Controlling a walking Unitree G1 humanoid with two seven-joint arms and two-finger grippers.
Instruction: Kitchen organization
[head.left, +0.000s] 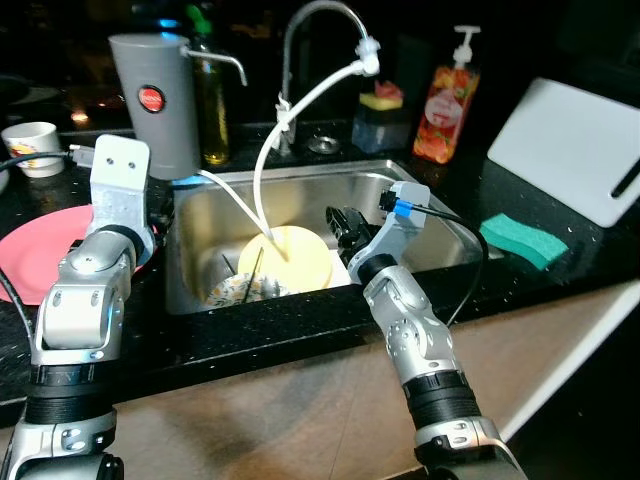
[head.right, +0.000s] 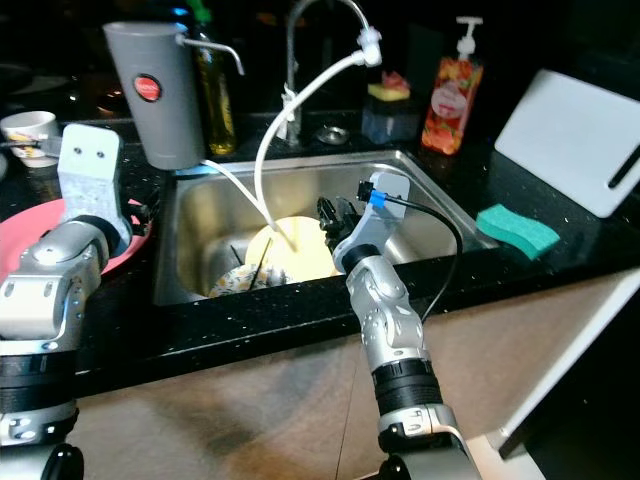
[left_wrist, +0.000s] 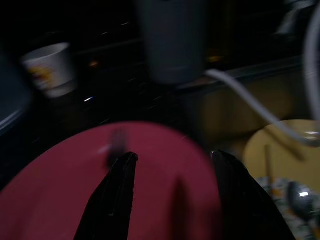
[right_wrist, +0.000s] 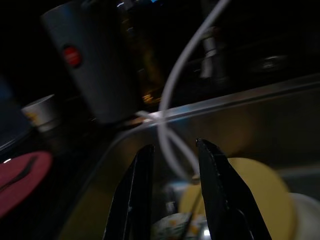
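The right gripper (right_wrist: 172, 150) reaches over the front rim of the stainless steel sink (head.left: 420, 185), its 2 black fingers apart with nothing between them, pointing at the round pale yellow plate (head.left: 293, 258) that leans inside the basin. Beside that plate, lower in the sink, lies a flower-patterned dish (head.left: 232, 291) with a spoon (left_wrist: 299, 192) resting on it. A white flexible hose (head.left: 268, 150) curves down from the chrome tap (head.left: 300, 30) and ends right at the yellow plate.

Over on the left, the left gripper (left_wrist: 172, 162) hovers above the round red plate (head.left: 35, 250) on the black speckled desk (head.left: 560, 215), fingers spread wide and empty. A dark utensil lies on that red plate, too blurred to name. Behind it stands a tall grey jug with a red badge (head.left: 155, 100), and a small white printed cup (head.left: 33, 147) sits further left.

Right of the sink, a green sponge (head.left: 522, 240) lies on the desk, near a white cutting board (head.left: 575, 150). An orange soap pump bottle (head.left: 450, 100) stands behind the sink.
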